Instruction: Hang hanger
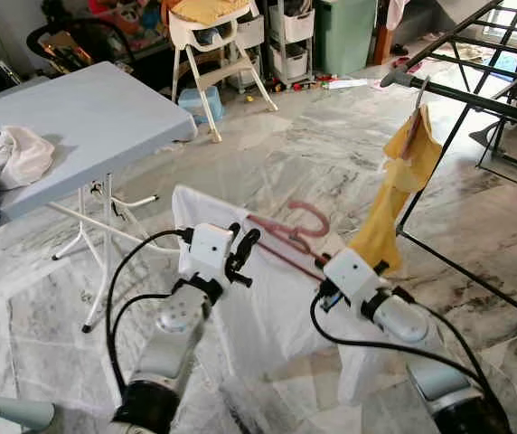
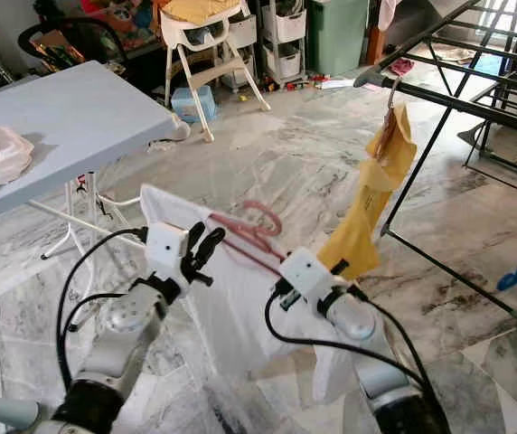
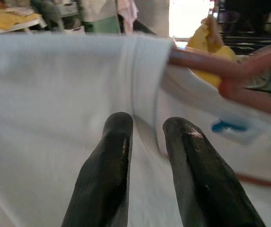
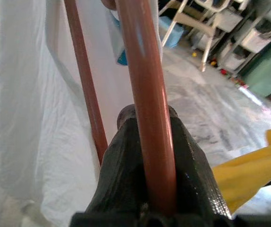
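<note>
A red hanger carries a white garment and is held up over the floor between my two arms. My right gripper is shut on the hanger's red bar, which runs straight through its fingers. My left gripper sits at the garment's left shoulder with a narrow gap between its fingers, and the white cloth lies just beyond them. The black drying rack stands ahead on the right. A yellow garment hangs from its near rail.
A folding table with a pale blue top stands on the left, with crumpled clothes on it. A white high chair, storage drawers and a green bin line the back. The marble floor lies open ahead.
</note>
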Motion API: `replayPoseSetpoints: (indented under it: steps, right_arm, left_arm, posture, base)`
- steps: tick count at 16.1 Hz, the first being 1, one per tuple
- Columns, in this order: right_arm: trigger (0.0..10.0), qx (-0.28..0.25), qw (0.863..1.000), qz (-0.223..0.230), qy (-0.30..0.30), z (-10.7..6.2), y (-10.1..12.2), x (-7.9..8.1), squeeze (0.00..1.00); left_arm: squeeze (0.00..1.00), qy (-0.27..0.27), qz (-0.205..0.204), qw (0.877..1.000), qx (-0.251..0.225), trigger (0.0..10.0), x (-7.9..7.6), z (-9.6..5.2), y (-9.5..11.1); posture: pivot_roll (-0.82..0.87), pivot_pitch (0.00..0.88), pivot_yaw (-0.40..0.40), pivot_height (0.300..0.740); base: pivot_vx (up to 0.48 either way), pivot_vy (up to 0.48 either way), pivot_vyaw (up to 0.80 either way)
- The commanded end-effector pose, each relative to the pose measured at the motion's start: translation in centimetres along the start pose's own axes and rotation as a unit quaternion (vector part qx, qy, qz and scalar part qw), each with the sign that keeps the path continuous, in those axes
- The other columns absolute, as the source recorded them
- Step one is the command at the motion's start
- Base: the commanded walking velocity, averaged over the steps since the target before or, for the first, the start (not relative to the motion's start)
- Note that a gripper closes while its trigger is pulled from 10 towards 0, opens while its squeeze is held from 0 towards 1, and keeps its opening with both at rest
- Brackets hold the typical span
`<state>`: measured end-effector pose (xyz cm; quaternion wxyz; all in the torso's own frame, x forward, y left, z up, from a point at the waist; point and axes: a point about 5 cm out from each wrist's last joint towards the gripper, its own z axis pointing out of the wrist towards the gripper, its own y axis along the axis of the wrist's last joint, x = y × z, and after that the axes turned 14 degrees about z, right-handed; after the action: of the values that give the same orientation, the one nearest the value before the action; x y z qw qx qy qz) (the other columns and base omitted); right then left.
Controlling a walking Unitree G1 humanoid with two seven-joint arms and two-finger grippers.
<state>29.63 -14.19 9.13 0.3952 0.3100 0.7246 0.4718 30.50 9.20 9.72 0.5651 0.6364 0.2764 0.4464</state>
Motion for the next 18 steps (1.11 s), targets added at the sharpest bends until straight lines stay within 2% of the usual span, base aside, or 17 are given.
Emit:
replayPoseSetpoints:
  steps: [1, 5, 6, 7, 9, 10, 12, 14, 15, 18]
  right_arm:
    - [10.0, -0.028, 1.0, -0.003, -0.008, 0.4, 1.2, -0.3, 0.0]
    - [10.0, 0.006, 1.0, -0.017, -0.013, 0.2, -0.1, -0.8, 0.0]
    - [10.0, 0.016, 1.0, -0.021, -0.011, 0.1, -0.5, -0.9, 0.0]
    - [10.0, 0.03, 0.999, -0.036, -0.006, -0.2, -1.2, -1.1, 0.0]
    - [10.0, 0.053, 0.995, -0.084, -0.007, -0.8, -2.5, -2.4, 0.0]
    - [10.0, 0.05, 0.995, -0.087, -0.012, -0.8, -2.4, -2.9, 0.0]
    - [10.0, 0.014, 0.996, -0.078, -0.031, -0.6, -1.1, -4.1, 0.0]
    - [10.0, -0.077, 0.994, -0.012, -0.076, -0.1, 2.6, -5.8, 0.0]
    - [10.0, -0.103, 0.99, -0.002, -0.092, 0.1, 3.6, -6.3, 0.0]
    - [10.0, -0.14, 0.984, 0.02, -0.105, 0.5, 5.5, -6.7, 0.0]
  left_arm:
    - [1.0, -0.019, 0.003, 1.0, -0.001, 10.0, 0.4, -0.5, 0.0]
    - [1.0, -0.072, 0.023, 0.997, -0.014, 10.0, 0.1, -1.4, 0.2]
    - [1.0, -0.077, 0.045, 0.996, -0.014, 10.0, 0.1, -1.6, 0.1]
    - [1.0, -0.094, 0.084, 0.992, -0.016, 10.0, -0.2, -2.0, -0.2]
    - [1.0, -0.111, 0.118, 0.986, -0.023, 10.0, -0.6, -2.7, -0.2]
    - [1.0, -0.12, 0.135, 0.983, -0.026, 10.0, -0.7, -2.9, -0.3]
    - [1.0, -0.117, 0.162, 0.98, -0.022, 10.0, -0.5, -3.1, -0.6]
    - [1.0, -0.078, 0.175, 0.981, -0.019, 10.0, 0.0, -3.0, -0.7]
    - [1.0, -0.065, 0.177, 0.982, -0.017, 10.0, 0.1, -3.0, -0.7]
    - [1.0, -0.062, 0.176, 0.982, -0.009, 10.0, -0.9, -3.3, -1.3]
  posture:
    - [-0.17, 0.031, 0.146, 0.74]
    - [-0.16, 0.035, 0.15, 0.74]
    - [-0.16, 0.036, 0.15, 0.74]
    - [-0.16, 0.037, 0.148, 0.74]
    - [-0.16, 0.042, 0.144, 0.74]
    - [-0.16, 0.044, 0.142, 0.74]
    - [-0.16, 0.045, 0.136, 0.74]
    - [-0.15, 0.046, 0.13, 0.74]
    - [-0.15, 0.048, 0.125, 0.74]
    - [-0.15, 0.051, 0.12, 0.74]
  base:
    - [0.0, 0.0, 0.0]
    - [0.0, 0.0, 0.0]
    - [0.0, 0.0, 0.0]
    - [0.0, 0.0, 0.0]
    - [0.0, 0.0, 0.0]
    - [0.0, 0.0, 0.0]
    - [0.0, 0.0, 0.0]
    - [0.0, 0.0, 0.0]
    - [0.0, 0.0, 0.0]
    - [0.0, 0.0, 0.0]
